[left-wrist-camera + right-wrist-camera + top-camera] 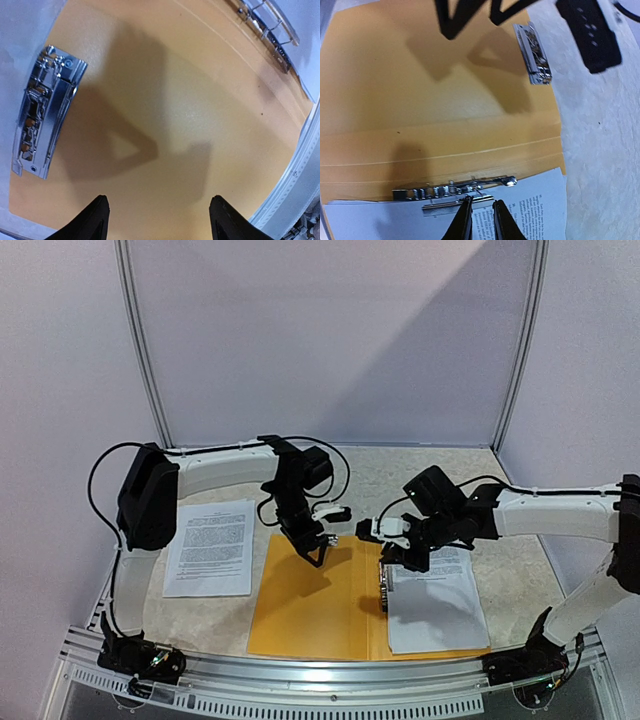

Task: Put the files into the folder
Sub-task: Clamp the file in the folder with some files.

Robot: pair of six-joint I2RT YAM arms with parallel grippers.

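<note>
Speckled pale tabletop (pixel 520 570), lilac wall panels (pixel 330 330) on three sides. Two arms bolted at the near edge: left arm (pixel 220 472) and right arm (pixel 560 512), both reaching in over the middle. One folder (pixel 300 610), orange-yellow, open flat at front centre. Two files in view: first sheet (pixel 210 548) flat on bare table just left of the folder, not touching it; second sheet (pixel 435 610) lying on the folder's right half. Single page or thin stack in each spot: cannot tell. Two grippers. Left gripper (pixel 159 200) hovering over the folder's left half, fingers wide apart, nothing between them, only bare cover and its own shadow below. Right gripper (pixel 481 204) down at the inner edge of the second sheet, fingers almost together with a thin gap; tips at the clamp bar (pixel 442 207), pinching it or merely resting on it: cannot tell. Two metal clips inside the folder: outer clip (pixel 45 110) at the edge of the left half, spine clip (pixel 455 189) alongside the second sheet's inner edge.
</note>
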